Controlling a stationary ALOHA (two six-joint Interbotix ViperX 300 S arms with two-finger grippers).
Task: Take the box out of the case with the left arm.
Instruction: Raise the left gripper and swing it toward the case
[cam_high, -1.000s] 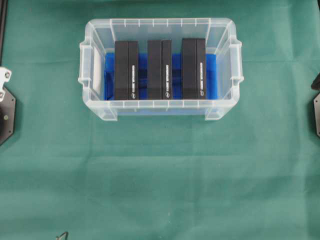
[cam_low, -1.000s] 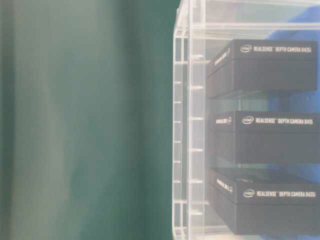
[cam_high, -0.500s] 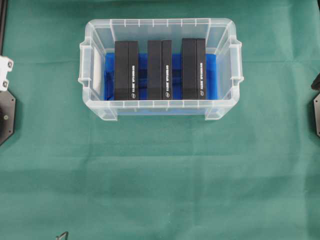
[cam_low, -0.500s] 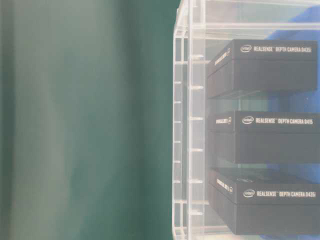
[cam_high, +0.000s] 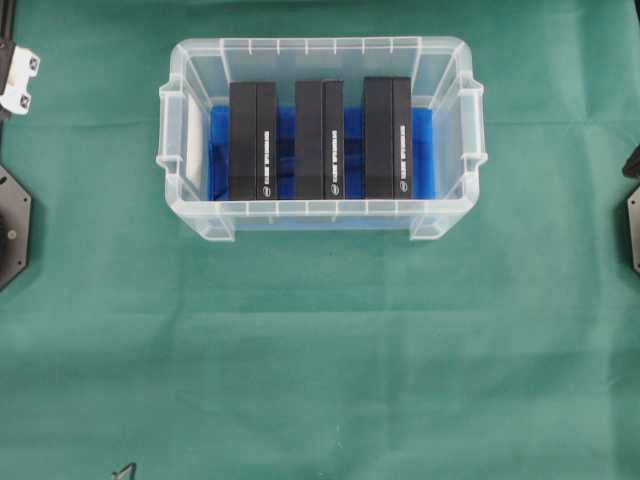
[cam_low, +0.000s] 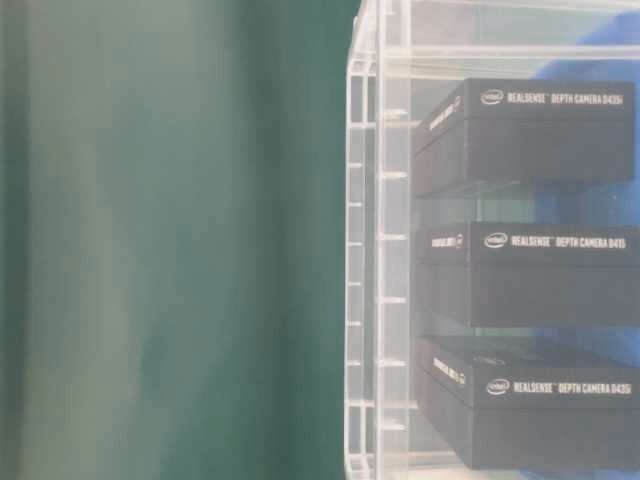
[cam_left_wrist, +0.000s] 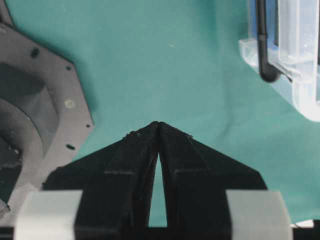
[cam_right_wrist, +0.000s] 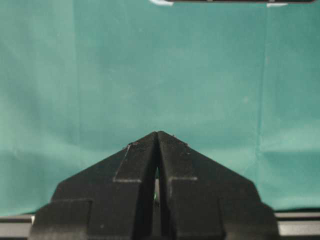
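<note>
From overhead, the case (cam_high: 320, 135) sits on the green tabletop (cam_high: 320, 360) toward twelve o'clock of the picture's middle, with three black boxes standing side by side on its blue lining: the left box (cam_high: 253, 140), the middle box (cam_high: 319, 139) and the right box (cam_high: 387, 137), none of them lifted. Only a white and black piece of the left arm (cam_high: 18, 78) shows at the ten o'clock edge, well apart from the case, so I judge the task to be at its opening step, the approach, with nothing yet grasped. The table-level view is turned on its side and shows the case wall (cam_low: 380, 250) with the three boxes stacked up the picture behind it, labels readable, and no hand near them. In the left wrist view the left hand (cam_left_wrist: 158, 125) has its two black fingers pressed tip to tip and holds nothing; a corner of the case (cam_left_wrist: 300, 95) lies toward two o'clock of it, and the arm's base plate (cam_left_wrist: 35, 100) toward nine o'clock. In the right wrist view the right hand (cam_right_wrist: 157, 134) is likewise closed and empty over bare cloth. The next move, as I judge it, calls for the left hand to spread its fingers, travel over the case rim and come down astride one box, most likely the left one as the nearest.
</note>
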